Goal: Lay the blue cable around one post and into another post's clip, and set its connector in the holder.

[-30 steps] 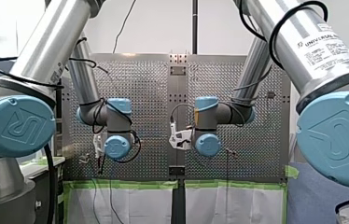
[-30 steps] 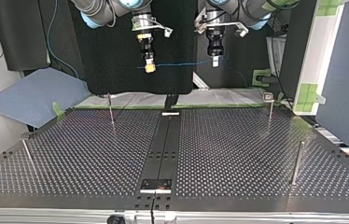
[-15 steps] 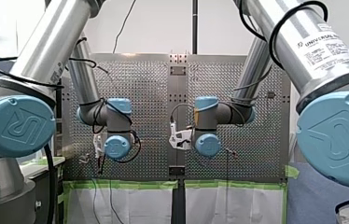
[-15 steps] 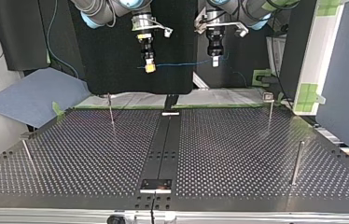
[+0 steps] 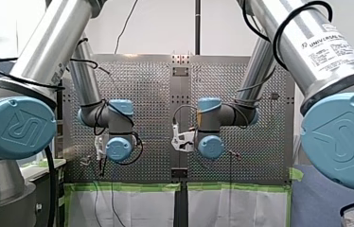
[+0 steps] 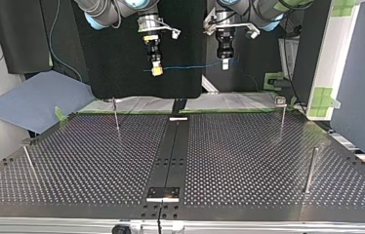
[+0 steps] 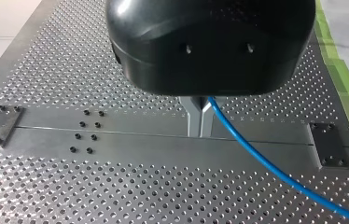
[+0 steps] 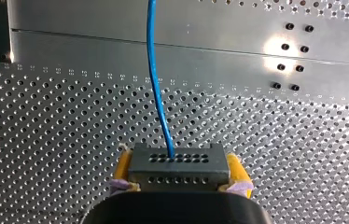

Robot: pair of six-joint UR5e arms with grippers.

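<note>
- Nothing has shifted since the earlier frames: both arms, the blue cable (image 6: 190,67) and the connector (image 8: 177,163) keep their places in the front and top views.
- Top view, nearest: a black plate (image 6: 163,193) lies at the near edge of the perforated table (image 6: 249,161), on the dark centre strip.
- Next come two upright posts, one at the view's left (image 6: 28,163) and one at its right (image 6: 309,170), well apart.
- Further back stand two thinner posts, one at the left (image 6: 116,114) and one at the right (image 6: 282,116) with a small head on top.
- Beyond the table's far edge, high in the air, my right gripper (image 6: 156,71) hangs at the view's left and my left gripper (image 6: 225,63) at its right, both pointing down.
- The blue cable runs nearly level between the two grippers, clear of the table and touching no post.
- Right wrist view: the yellow pads (image 8: 235,170) are clamped on the connector, a dark block with rows of holes. The cable leaves its face and runs ahead over the table.
- Left wrist view: the metal fingers (image 7: 193,116) are pressed together on the blue cable, which leaves them to one side.
</note>
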